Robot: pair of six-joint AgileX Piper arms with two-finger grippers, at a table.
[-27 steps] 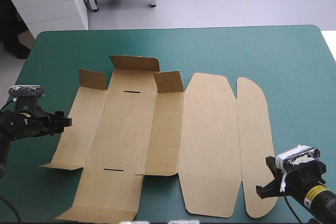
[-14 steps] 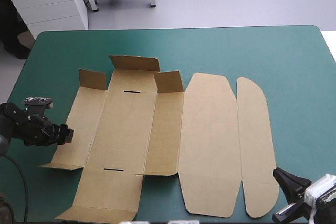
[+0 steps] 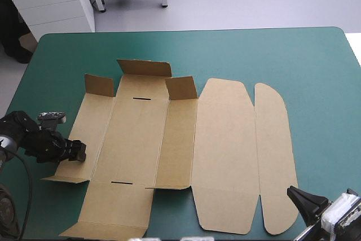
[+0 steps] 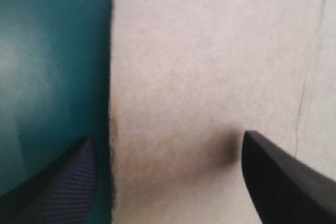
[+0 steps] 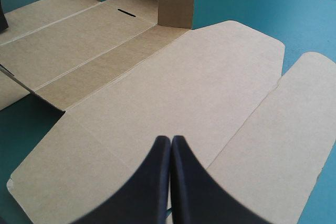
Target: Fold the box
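Left hand [image 3: 79,152]: spread wide. It has been brought in from the bare cover beside the box onto the outer edge of the left side panel. In the wrist view one black finger is seen over the teal-green cover and the other over brown board, with the cut edge between them.
Left side panel [image 3: 93,131]: laid flat and not yet gripped. Raising this wall is judged to be the step being set up.
Box [image 3: 169,139]: spread out as a cut brown sheet in the middle of the surface [image 3: 271,55], unmoved since earlier. Little of the folding is judged done.
End flaps [image 3: 181,88]: three are stood up along the far side. The near ones at the left are barely lifted.
Rounded flap [image 3: 274,156]: laid flat at the sheet's right end, with nothing resting on it.
Right hand [image 5: 171,139]: pressed together into one point, with nothing held. It has been drawn back from the rounded flap's near end to the near right corner, so that end is left free.
Edges: the near-left flap is found close to the surface's near edge. Only a narrow strip of cover is left at the left edge.
Open room: the far part and right side of the surface are bare, so space is available for walls to be swung up.
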